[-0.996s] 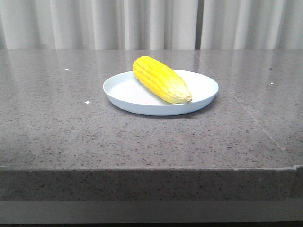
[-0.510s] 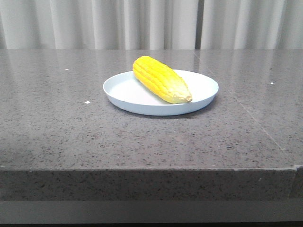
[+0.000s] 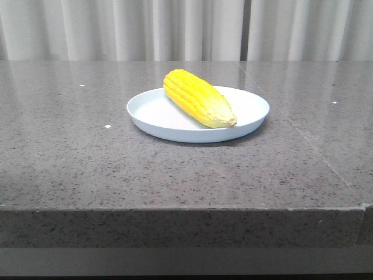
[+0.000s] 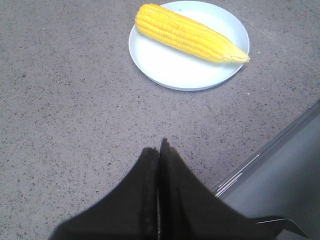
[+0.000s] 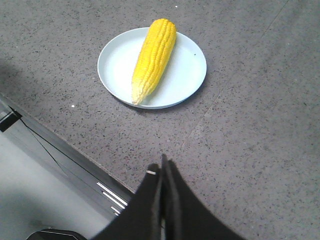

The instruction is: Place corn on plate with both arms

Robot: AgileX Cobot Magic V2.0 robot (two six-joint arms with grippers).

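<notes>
Nearest to the robot, both grippers hang over the front part of the grey stone table (image 3: 87,169), well short of the plate (image 3: 152,114). The left gripper (image 4: 161,150) has its two dark fingers pressed together with no gap showing at the tips, and nothing is between them. The right gripper (image 5: 162,167) is the same: fingers closed flat against each other, empty, above the table (image 5: 260,150) near its front edge.

Past the grippers lies bare speckled table (image 4: 60,100), and then the plate (image 4: 170,70), well apart from either set of fingertips. Neither gripper touches it or the corn.

The corn (image 3: 198,97) lies on the plate, resting diagonally across it. Its blunt, fully yellow end sits toward the far left part of the plate and rises over the rim there; its paler tapered tip points toward the near right part, reaching close to the rim. In the wrist views the corn (image 4: 190,34) (image 5: 153,59) spans most of the plate (image 5: 190,75).

Behind the plate the table runs on to a pale pleated curtain (image 3: 186,29).
</notes>
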